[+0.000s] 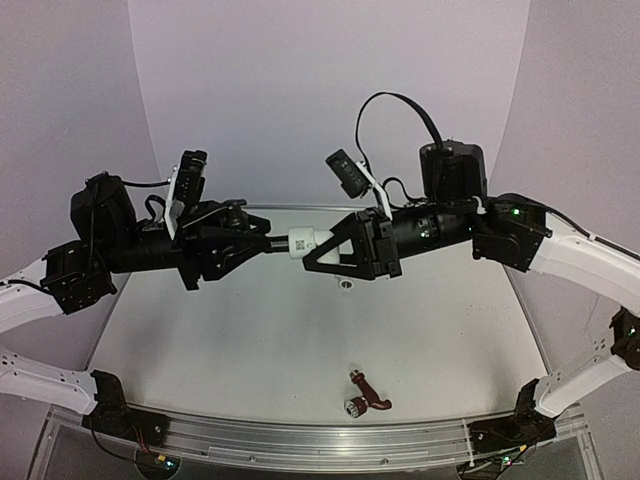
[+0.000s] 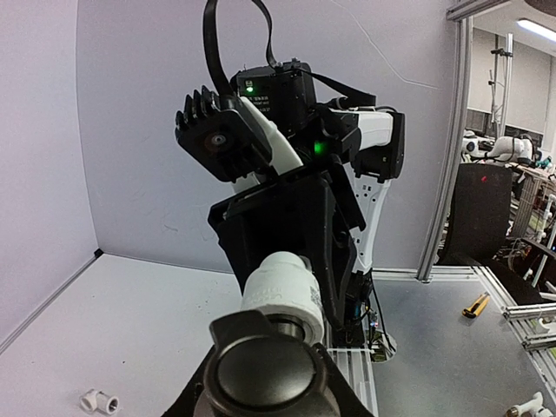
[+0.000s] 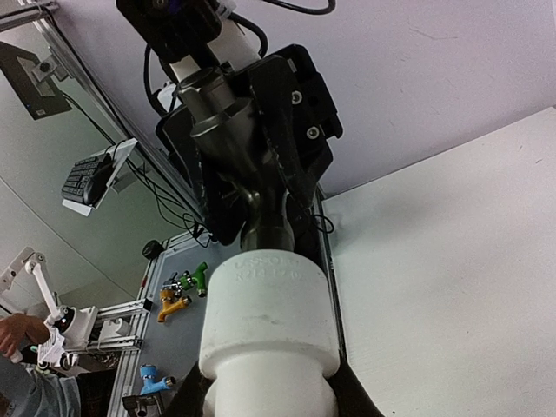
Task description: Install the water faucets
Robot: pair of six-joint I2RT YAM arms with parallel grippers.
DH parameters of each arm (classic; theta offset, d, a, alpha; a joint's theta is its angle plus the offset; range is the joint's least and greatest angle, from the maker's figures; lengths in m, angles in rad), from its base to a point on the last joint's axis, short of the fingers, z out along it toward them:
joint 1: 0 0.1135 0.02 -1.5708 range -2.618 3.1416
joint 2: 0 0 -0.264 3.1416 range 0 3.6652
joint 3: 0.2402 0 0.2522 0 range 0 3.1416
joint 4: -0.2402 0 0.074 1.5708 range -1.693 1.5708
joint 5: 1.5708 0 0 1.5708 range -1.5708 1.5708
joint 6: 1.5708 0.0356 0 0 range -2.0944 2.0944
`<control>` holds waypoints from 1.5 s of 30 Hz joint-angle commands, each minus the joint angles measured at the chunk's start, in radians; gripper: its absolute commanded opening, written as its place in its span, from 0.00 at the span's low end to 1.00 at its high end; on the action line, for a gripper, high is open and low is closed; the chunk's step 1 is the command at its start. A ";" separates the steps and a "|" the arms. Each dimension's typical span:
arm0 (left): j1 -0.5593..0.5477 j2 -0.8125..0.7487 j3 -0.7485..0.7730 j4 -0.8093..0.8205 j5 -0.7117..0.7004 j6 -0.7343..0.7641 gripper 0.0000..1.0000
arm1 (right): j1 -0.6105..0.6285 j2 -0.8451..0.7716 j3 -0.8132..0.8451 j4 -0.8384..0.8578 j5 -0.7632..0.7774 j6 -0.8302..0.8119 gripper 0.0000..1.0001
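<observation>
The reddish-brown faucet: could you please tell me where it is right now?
In the top external view, the reddish-brown faucet lies on the table near its front edge, slightly right of centre, with nothing close beside it.

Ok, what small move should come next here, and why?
Probably the left claw should turn the dark grey faucet about its axis while pressing lightly toward the white pipe fitting. The right claw holds that fitting in the air, and the faucet's end already meets its mouth in line, so threading seems the step due.
</observation>
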 commanded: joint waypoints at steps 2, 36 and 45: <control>-0.027 0.007 0.047 -0.021 0.033 -0.007 0.00 | -0.004 -0.009 0.052 0.080 0.041 -0.197 0.07; -0.028 0.029 0.041 -0.155 -0.028 0.073 0.00 | 0.013 0.210 0.334 -0.606 0.002 -0.635 0.73; -0.027 -0.015 0.006 -0.004 -0.199 -0.234 0.00 | 0.014 -0.009 0.194 -0.294 0.258 -0.942 0.98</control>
